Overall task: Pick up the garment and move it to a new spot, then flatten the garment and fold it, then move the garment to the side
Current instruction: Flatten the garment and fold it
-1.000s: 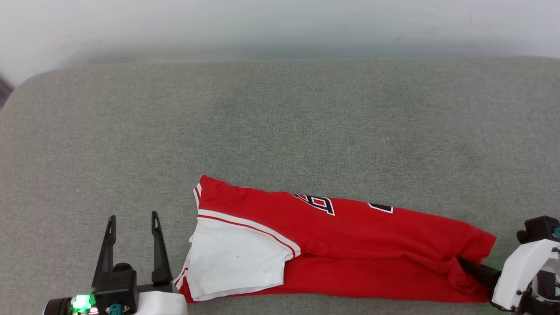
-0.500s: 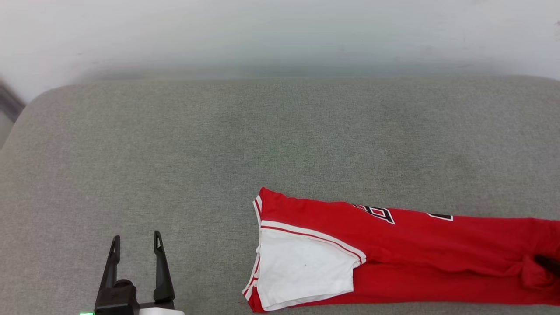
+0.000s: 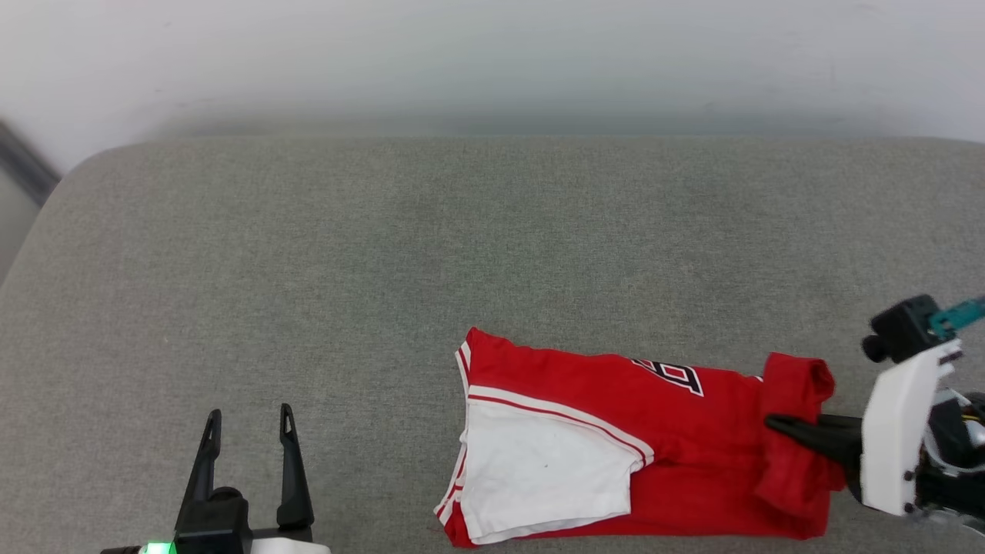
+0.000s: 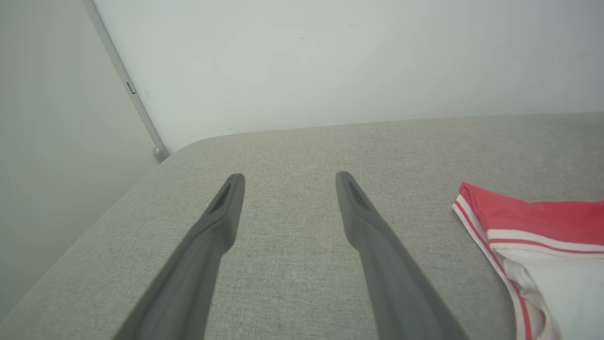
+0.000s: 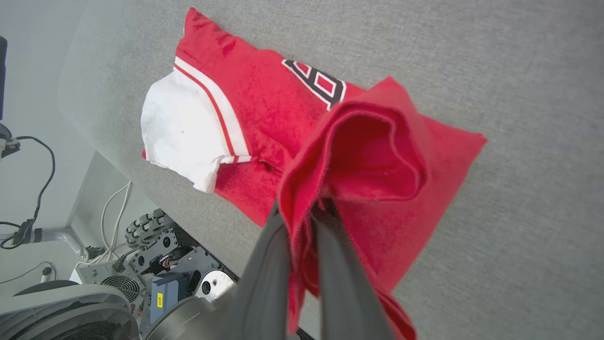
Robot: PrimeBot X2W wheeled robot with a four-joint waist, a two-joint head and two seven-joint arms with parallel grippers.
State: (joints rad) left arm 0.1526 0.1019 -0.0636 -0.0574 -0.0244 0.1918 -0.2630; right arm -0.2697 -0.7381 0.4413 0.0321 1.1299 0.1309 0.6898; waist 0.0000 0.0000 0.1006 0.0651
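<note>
The garment [image 3: 692, 431] lies along the near edge of the grey padded surface [image 3: 385, 254]: a red jersey with a white sleeve [image 3: 539, 477] and part of its black print showing. My right gripper [image 3: 773, 422] is shut on the garment's right end, which is lifted and doubled back over the red body. In the right wrist view the red cloth bunches between my right gripper [image 5: 302, 217], with the garment [image 5: 255, 94] spread beyond it. My left gripper [image 3: 248, 419] stands open and empty to the left, well apart from the garment. The left wrist view has my left gripper [image 4: 289, 182] open, with the garment's collar corner [image 4: 533, 222] at the right.
A pale wall runs behind the surface [image 4: 292, 141], whose rounded left corner [image 3: 69, 177] drops off. Below the near edge, the right wrist view shows the robot's base [image 5: 179, 278], white cables [image 5: 113, 208] and floor. Bare grey surface [image 5: 519, 71] extends behind and left of the garment.
The head camera has turned, shifting the picture. My right gripper has lifted the garment's right end and carried it left over the body, so the garment looks shorter. The left gripper stays open.
</note>
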